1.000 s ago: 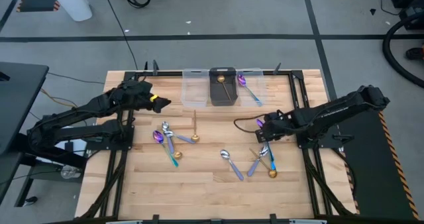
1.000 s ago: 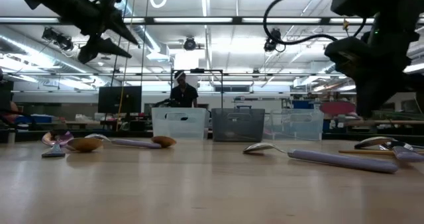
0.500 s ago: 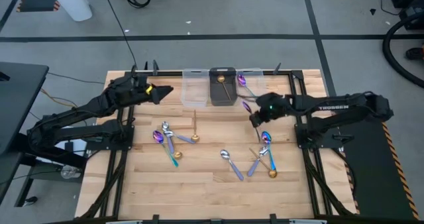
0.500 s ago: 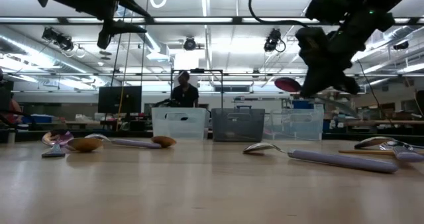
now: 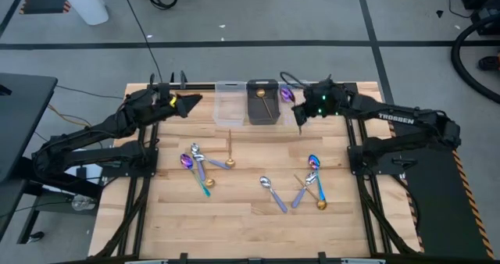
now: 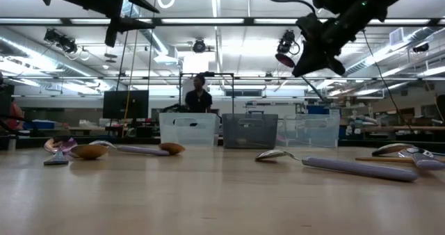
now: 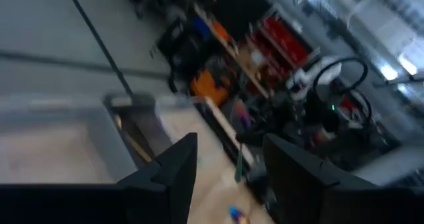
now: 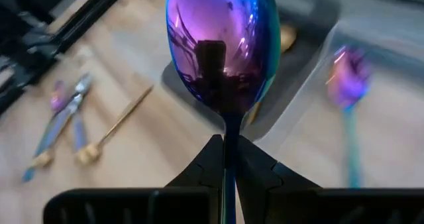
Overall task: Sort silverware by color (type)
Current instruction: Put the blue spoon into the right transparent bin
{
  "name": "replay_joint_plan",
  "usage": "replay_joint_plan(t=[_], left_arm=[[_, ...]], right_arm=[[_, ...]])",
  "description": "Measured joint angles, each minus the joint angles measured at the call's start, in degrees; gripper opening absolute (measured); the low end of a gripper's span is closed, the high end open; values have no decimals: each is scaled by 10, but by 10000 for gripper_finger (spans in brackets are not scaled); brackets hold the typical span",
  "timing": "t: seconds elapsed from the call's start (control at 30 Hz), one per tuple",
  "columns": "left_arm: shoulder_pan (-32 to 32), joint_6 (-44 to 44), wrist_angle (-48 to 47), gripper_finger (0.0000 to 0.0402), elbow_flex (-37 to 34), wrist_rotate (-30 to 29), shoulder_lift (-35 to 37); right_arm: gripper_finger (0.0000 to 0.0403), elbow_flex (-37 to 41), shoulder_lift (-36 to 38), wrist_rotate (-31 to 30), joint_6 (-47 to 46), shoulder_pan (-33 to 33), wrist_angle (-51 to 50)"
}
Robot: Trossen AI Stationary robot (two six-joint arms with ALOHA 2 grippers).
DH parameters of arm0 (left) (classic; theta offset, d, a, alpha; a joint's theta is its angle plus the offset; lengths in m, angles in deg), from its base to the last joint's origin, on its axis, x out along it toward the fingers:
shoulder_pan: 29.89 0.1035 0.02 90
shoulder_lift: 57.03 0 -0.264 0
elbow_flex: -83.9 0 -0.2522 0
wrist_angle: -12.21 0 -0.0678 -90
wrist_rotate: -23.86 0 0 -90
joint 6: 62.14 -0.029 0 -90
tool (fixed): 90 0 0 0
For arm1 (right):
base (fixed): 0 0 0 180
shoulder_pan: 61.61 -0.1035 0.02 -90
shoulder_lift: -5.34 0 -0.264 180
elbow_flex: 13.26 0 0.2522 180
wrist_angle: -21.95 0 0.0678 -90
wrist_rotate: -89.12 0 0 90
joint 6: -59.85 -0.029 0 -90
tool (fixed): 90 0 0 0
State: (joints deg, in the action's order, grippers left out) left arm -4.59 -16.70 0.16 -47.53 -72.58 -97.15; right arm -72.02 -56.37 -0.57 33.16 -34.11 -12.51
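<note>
A: Wooden worktop (image 5: 250, 217), loose spoons (image 5: 305, 187) nearest, bins along far edge.

B: Right hand (image 5: 301, 114) pinched shut on rainbow spoon (image 8: 222, 45), handle down between fingers, bowl up. Raised just over right clear bin (image 5: 301, 104), which already holds one rainbow spoon (image 5: 285, 94).

A: Nearer arm?

B: Right. Left hand (image 5: 187, 104) raised beside left clear bin (image 5: 228, 108), fingers parted, holding nothing.

A: Wrist view adds?

B: Grip detail; high view gives bin alignment.
</note>
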Motion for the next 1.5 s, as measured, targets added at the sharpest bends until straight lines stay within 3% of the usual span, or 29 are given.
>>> replay_joint_plan(t=[0.17,0.3,0.43,0.63,1.13,1.5], left_arm=[[0,-50,62,181,0,-72,0],[0,-100,107,181,0,-89,0],[0,-101,140,181,0,-119,0],[0,-102,187,181,0,-120,0],[0,-67,153,181,0,-117,0],[-2,-41,77,181,0,-102,0]], right_arm=[[32,-66,-27,-21,52,27,-5],[32,-118,-55,-43,97,42,0],[32,-169,-80,-56,103,56,1],[32,-218,-111,-61,119,76,-11],[32,-254,-151,-13,148,106,-122],[32,-254,-151,-27,153,110,-136]])
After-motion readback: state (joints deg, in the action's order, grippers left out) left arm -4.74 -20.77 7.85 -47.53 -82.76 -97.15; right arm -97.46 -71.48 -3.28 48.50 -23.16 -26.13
